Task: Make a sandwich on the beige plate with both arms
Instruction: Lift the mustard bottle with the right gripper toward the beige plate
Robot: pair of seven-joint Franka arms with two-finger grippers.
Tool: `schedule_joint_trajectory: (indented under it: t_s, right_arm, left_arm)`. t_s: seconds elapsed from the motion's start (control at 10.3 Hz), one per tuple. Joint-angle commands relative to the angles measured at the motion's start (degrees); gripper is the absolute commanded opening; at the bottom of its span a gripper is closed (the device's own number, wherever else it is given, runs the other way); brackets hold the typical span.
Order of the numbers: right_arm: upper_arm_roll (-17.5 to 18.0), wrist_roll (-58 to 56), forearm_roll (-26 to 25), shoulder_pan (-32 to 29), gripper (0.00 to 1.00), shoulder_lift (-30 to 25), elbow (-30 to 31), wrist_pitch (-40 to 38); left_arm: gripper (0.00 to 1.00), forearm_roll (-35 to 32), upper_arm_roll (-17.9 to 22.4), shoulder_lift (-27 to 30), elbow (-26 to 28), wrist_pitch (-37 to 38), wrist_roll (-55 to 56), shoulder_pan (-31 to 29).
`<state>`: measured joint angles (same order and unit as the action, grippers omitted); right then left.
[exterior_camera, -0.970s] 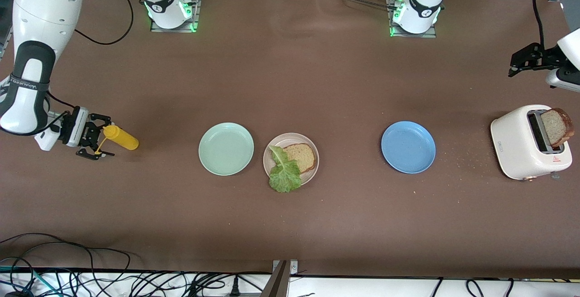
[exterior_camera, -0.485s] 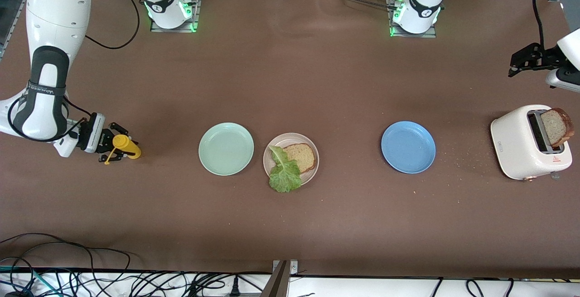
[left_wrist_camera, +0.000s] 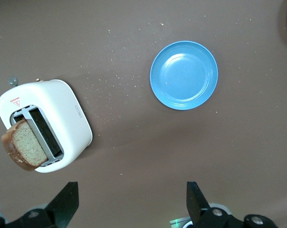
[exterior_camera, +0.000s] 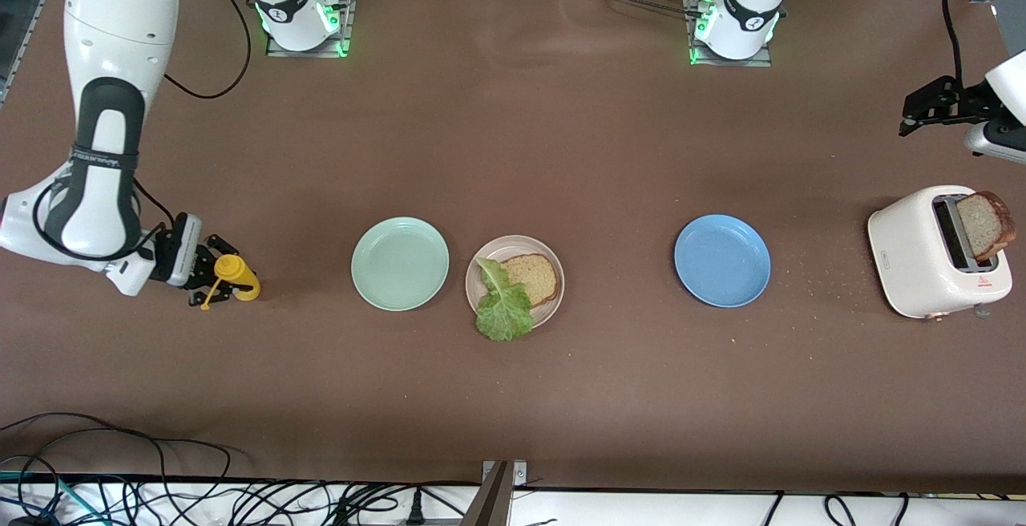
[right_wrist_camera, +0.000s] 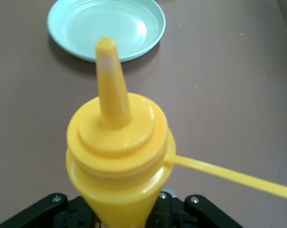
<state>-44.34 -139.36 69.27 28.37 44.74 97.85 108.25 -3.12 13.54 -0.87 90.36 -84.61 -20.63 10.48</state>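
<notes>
— Where is the sandwich?
— Half made. The beige plate (exterior_camera: 550, 263) sits mid-counter (exterior_camera: 561, 149) between a green plate (exterior_camera: 400, 263) and a blue plate (exterior_camera: 722, 260). It holds one bread slice (exterior_camera: 535, 277) with a lettuce leaf (exterior_camera: 502, 306) lapping over its rim.
— And the other bread?
— A second slice (exterior_camera: 985, 224) stands in the toaster (exterior_camera: 914, 253) at the left arm's end.
— The hands?
— The right hand (exterior_camera: 215, 280) is closing on a yellow squeeze bottle (exterior_camera: 236, 276) at its own end of the counter. The left hand (left_wrist_camera: 134, 206) waits above the counter near the toaster, fingers apart, holding nothing.
</notes>
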Motion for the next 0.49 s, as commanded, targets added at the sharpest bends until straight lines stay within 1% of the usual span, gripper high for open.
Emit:
schedule_joint_trajectory:
  t_s: [0.0, 0.19, 0.39]
  right_arm:
    - [-2.8, 10.6, -4.7, 7.9, 0.0, -0.4, -2.1, 3.9]
    - [-7.5, 23.1, -10.8, 18.0, 0.0, -0.4, -3.3, 7.4]
    - [-9.7, 38.7, -19.2, 27.0, 0.0, -0.4, -3.6, 10.7]
  left_arm:
    - [1.0, 1.4, 0.2, -1.4, -1.7, 2.0, -0.9, -0.5]
    - [1.0, 1.5, 0.2, -1.4, -1.8, 2.0, -0.9, -0.5]
    - [1.0, 1.5, 0.1, -1.5, -1.8, 2.0, -1.0, -0.4]
